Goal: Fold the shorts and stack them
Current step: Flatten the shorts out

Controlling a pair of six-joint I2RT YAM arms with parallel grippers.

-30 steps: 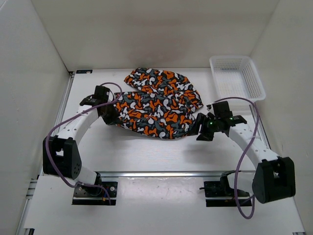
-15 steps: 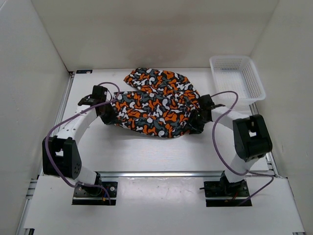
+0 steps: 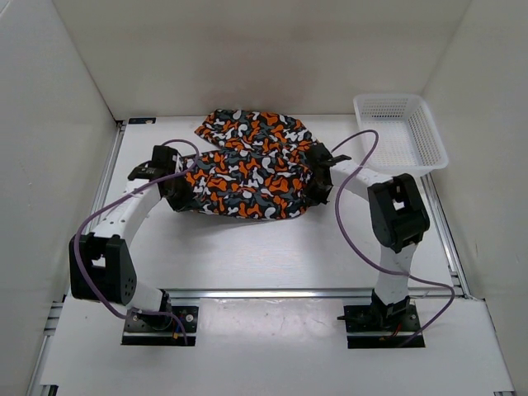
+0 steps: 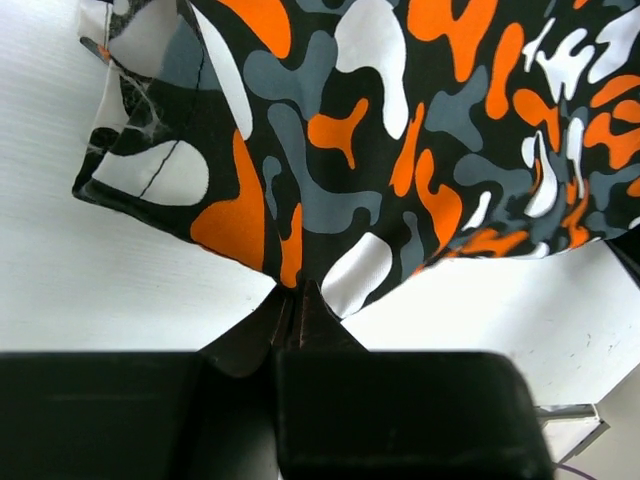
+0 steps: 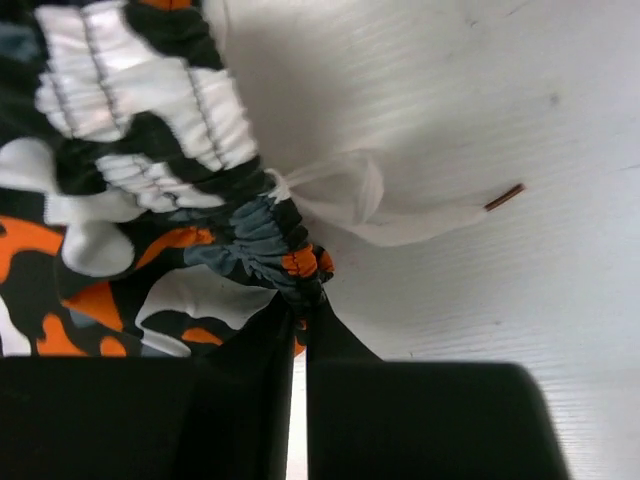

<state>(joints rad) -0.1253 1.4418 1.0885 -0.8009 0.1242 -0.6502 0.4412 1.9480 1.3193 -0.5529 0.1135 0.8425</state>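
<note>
Two closed grips hold the shorts [image 3: 247,169], which lie in the middle of the table [image 3: 247,247], left of the white basket [image 3: 400,132]. The left gripper [image 4: 290,300] is clamped on a fabric edge at the left end. The right gripper [image 5: 300,300] is clamped on the gathered elastic waistband at the right end, beside a loose white drawstring [image 5: 400,225]. The fabric looks light, thin and limp, so it will likely sag between the holds and crease easily. Edges and waistband suit gripping best; a shallow pinch on such smooth cloth may slip.
</note>
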